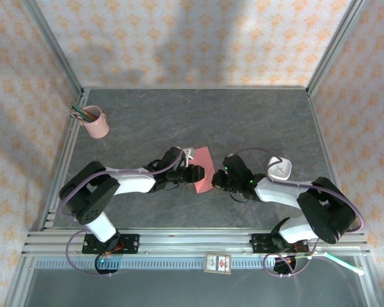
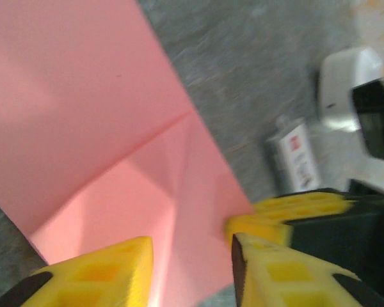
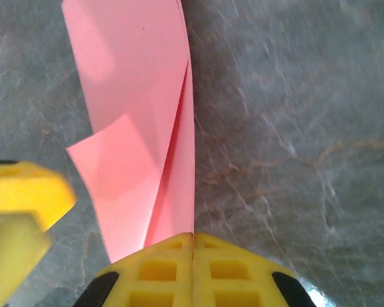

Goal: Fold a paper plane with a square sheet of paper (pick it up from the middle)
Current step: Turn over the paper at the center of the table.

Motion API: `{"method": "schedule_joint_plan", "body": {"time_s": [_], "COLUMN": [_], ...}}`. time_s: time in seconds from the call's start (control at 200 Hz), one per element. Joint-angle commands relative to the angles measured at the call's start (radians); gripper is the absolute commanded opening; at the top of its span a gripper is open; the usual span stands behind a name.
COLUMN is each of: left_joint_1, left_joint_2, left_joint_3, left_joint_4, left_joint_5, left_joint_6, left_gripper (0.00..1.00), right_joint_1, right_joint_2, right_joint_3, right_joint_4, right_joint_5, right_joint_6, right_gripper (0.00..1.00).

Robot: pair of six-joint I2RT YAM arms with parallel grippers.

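I see the grey worktop (image 1: pixel 198 115) with the square sheet of paper (image 1: pixel 203 167) at its middle, partly folded with one flap creased over, between both arms. My right pincer (image 3: pixel 192 246) is pressed together, pinching the sheet's folded edge. My left pincer (image 2: pixel 192 275) stands spread over the sheet, just beside the right one.

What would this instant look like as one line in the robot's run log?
stage: mid-fold | paper: partly folded | right gripper: shut on paper edge | left gripper: open, over paper
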Motion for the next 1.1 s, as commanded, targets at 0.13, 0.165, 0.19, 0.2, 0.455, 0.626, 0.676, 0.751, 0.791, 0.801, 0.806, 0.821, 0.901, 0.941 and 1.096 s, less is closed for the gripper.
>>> {"method": "schedule_joint_plan", "body": {"time_s": [0.13, 0.165, 0.19, 0.2, 0.455, 0.626, 0.676, 0.751, 0.791, 0.801, 0.806, 0.821, 0.901, 0.941, 1.096], "left_joint_1": [0.103, 0.128, 0.146, 0.154, 0.314, 0.334, 0.334, 0.334, 0.334, 0.334, 0.334, 0.332, 0.321, 0.311, 0.265], "left_joint_2": [-0.231, -0.261, -0.282, -0.290, -0.410, -0.398, -0.380, -0.353, -0.337, -0.333, -0.331, -0.325, -0.298, -0.283, -0.211], "left_joint_3": [0.035, 0.025, 0.018, 0.014, -0.086, -0.109, -0.107, -0.103, -0.103, -0.101, -0.101, -0.101, -0.099, -0.092, -0.045], "left_joint_4": [-0.152, -0.172, -0.184, -0.187, -0.245, -0.247, -0.244, -0.235, -0.225, -0.223, -0.222, -0.217, -0.184, -0.175, -0.168], "left_joint_5": [-0.065, -0.076, -0.082, -0.084, -0.109, -0.062, -0.042, -0.013, 0.010, 0.015, 0.017, 0.024, 0.057, 0.068, 0.091], "left_joint_6": [0.020, 0.024, 0.028, 0.029, 0.026, 0.009, 0.005, -0.001, -0.007, -0.008, -0.009, -0.013, -0.031, -0.035, -0.033], "left_gripper": [0.46, 0.46, 0.47, 0.47, 0.49, 0.48, 0.47, 0.46, 0.46, 0.46, 0.46, 0.45, 0.44, 0.43, 0.41], "right_joint_1": [0.021, 0.039, 0.056, 0.065, 0.333, 0.418, 0.432, 0.437, 0.437, 0.437, 0.436, 0.437, 0.437, 0.437, 0.437], "right_joint_2": [-0.060, -0.061, -0.058, -0.056, 0.102, 0.170, 0.169, 0.157, 0.148, 0.146, 0.146, 0.143, 0.143, 0.150, 0.181], "right_joint_3": [0.285, 0.323, 0.348, 0.357, 0.448, 0.417, 0.401, 0.379, 0.365, 0.362, 0.361, 0.355, 0.342, 0.343, 0.346], "right_joint_4": [-0.458, -0.499, -0.523, -0.531, -0.578, -0.476, -0.442, -0.396, -0.374, -0.369, -0.368, -0.360, -0.336, -0.333, -0.317], "right_joint_5": [0.303, 0.326, 0.342, 0.352, 0.480, 0.393, 0.358, 0.314, 0.297, 0.294, 0.292, 0.288, 0.273, 0.268, 0.265], "right_joint_6": [-0.421, -0.456, -0.479, -0.487, -0.552, -0.525, -0.520, -0.509, -0.505, -0.504, -0.504, -0.503, -0.501, -0.501, -0.489], "right_gripper": [0.00, 0.00, 0.00, 0.00, 0.00, 0.00, 0.01, 0.03, 0.04, 0.04, 0.04, 0.04, 0.06, 0.07, 0.09]}}
